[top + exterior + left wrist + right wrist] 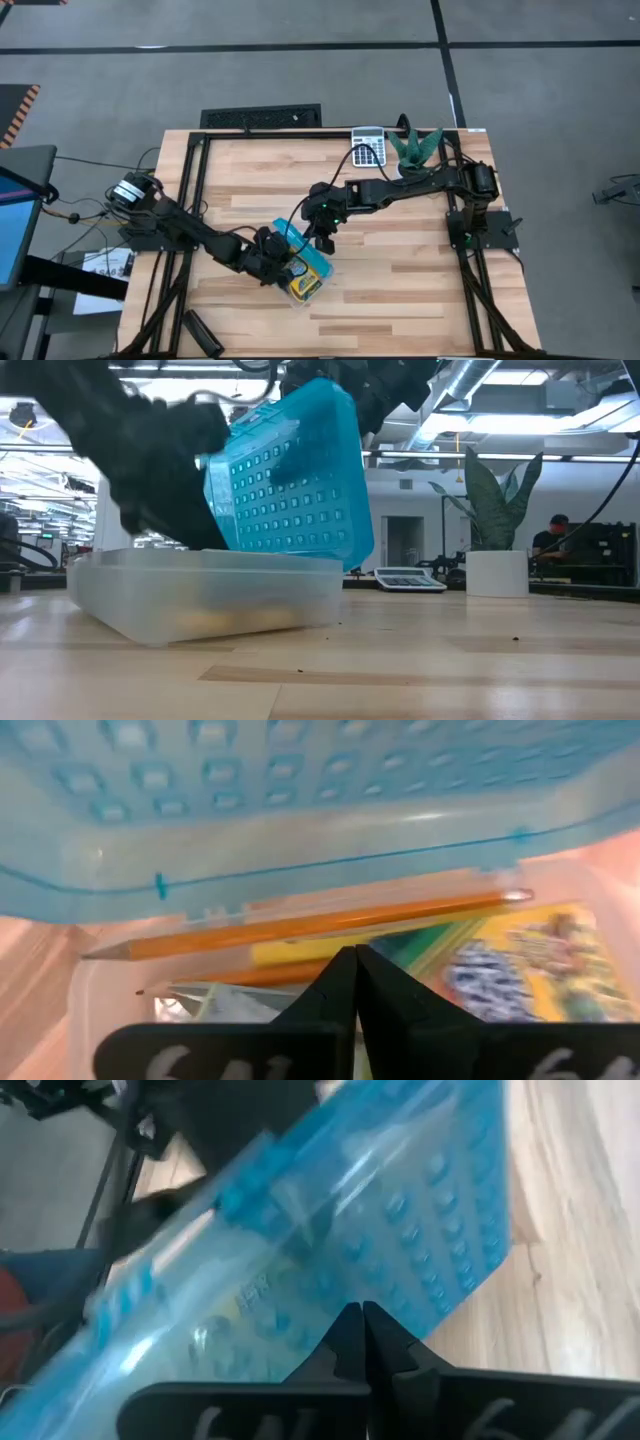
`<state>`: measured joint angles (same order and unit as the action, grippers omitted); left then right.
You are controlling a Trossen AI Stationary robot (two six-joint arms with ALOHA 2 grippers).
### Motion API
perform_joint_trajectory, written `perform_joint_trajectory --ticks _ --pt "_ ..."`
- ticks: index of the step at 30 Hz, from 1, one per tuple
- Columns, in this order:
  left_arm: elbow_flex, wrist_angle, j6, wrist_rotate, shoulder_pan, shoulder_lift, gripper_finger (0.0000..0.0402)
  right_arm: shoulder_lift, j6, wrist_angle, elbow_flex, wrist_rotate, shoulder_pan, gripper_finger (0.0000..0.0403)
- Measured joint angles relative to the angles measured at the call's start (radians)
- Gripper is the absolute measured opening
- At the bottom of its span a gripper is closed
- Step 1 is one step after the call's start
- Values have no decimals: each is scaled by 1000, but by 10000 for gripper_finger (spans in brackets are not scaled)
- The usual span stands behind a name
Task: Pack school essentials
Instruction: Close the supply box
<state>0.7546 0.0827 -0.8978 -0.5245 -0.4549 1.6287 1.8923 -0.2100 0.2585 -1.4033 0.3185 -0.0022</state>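
Note:
A clear plastic box (200, 595) sits on the table and holds an orange pencil (320, 925), a second pencil, a yellow piece and a green-blue packet (530, 960). Its blue perforated lid (290, 480) stands tilted over the box, lower edge at the box's rim. My left gripper (355, 955) is shut and points into the box under the lid (300, 810); in the high view it (272, 258) is at the box's left end. My right gripper (362, 1312) is shut at the lid's outer face (400, 1230), right of the box (305, 285) in the high view. My left gripper is shut with its tips just above the box's contents, under the raised lid; I cannot tell whether it touches the lid, the box or the stationery. My right gripper has its shut fingertips (345, 1330) against the lid's perforated outer face (390, 1295), slanting down from the table's right. The lid is tilted, with its upper edge raised off the box.
A grey calculator (368, 147) and a potted plant (415, 148) stand at the table's far edge, right of centre. A dark object (203, 333) lies at the near left corner. A person (555, 535) is in the room behind. Bare wood lies near and right of the box.

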Motion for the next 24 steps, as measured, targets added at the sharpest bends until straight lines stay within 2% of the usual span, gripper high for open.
perform_joint_trajectory --ticks 5,10,19,22,24 --pt "89 250 -28 -28 -44 -75 0 0 0 -10 0 -3 11 0" --pt "126 363 -121 -7 -113 -97 0 0 6 -16 0 -4 33 0" --pt "127 493 -501 83 -308 -81 0 14 8 -61 0 -5 74 0" --pt "126 566 -619 78 -350 -51 0 21 9 -77 -1 -6 86 0" --pt "126 591 -661 112 -360 -34 0 43 8 -100 -3 -7 90 0"
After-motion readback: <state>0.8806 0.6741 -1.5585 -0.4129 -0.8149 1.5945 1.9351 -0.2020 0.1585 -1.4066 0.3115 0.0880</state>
